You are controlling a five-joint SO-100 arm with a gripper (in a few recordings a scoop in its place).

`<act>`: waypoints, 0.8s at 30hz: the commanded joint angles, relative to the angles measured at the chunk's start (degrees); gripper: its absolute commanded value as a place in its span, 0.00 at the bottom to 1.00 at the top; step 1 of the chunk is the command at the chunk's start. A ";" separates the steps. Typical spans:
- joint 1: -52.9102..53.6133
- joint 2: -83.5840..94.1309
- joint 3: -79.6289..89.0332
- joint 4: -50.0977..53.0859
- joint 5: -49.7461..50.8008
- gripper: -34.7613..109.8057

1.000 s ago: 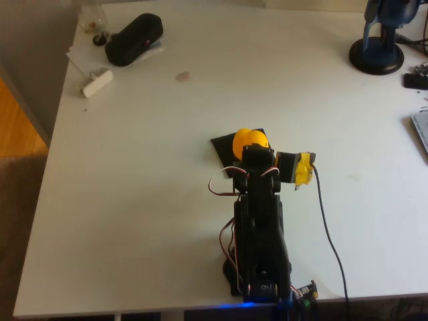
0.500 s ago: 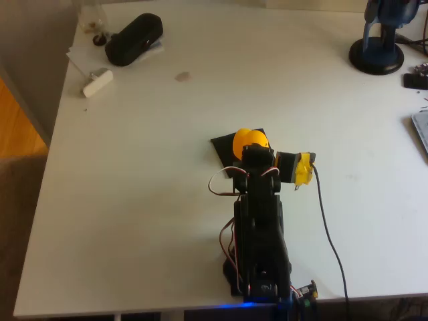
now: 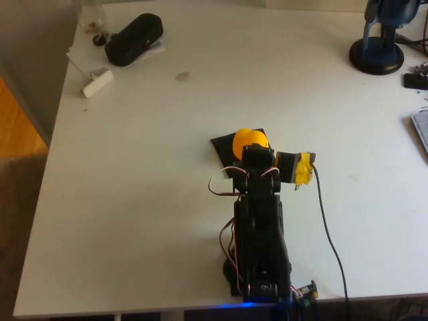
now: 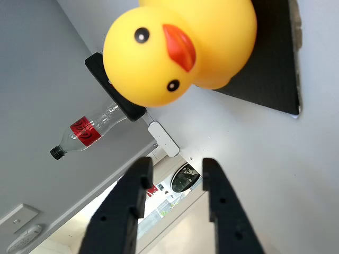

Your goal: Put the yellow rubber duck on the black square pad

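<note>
Overhead view: glossy, rounded yellow rubber duck (image 3: 249, 142) sits on thin, flat, matte black square pad (image 3: 231, 146) near mid-table, partly hidden by black robot arm (image 3: 259, 227) w/ yellow tape wrap (image 3: 304, 169). White, smooth table top (image 3: 147, 187) also carries a bulky black oblong pouch (image 3: 134, 39) and a small white block (image 3: 97, 82) at far left; a blue-black round-based stand (image 3: 378, 47) at far right.

Wrist view: duck (image 4: 175, 50) shows orange beak and two small dark eyes; body rests on the pad (image 4: 270, 58). Gripper (image 4: 175, 185): two black matte fingers (image 4: 122, 211) stand apart, nothing between them, clear of the duck. Behind: clear plastic bottle (image 4: 87, 132), black cap, red label; lettering too blurred to read.
</note>
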 commanded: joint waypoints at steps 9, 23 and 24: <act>1.49 0.62 0.18 0.00 -1.14 0.31; 1.05 0.62 0.18 0.00 -1.14 0.31; 1.05 0.62 0.18 0.00 -1.14 0.31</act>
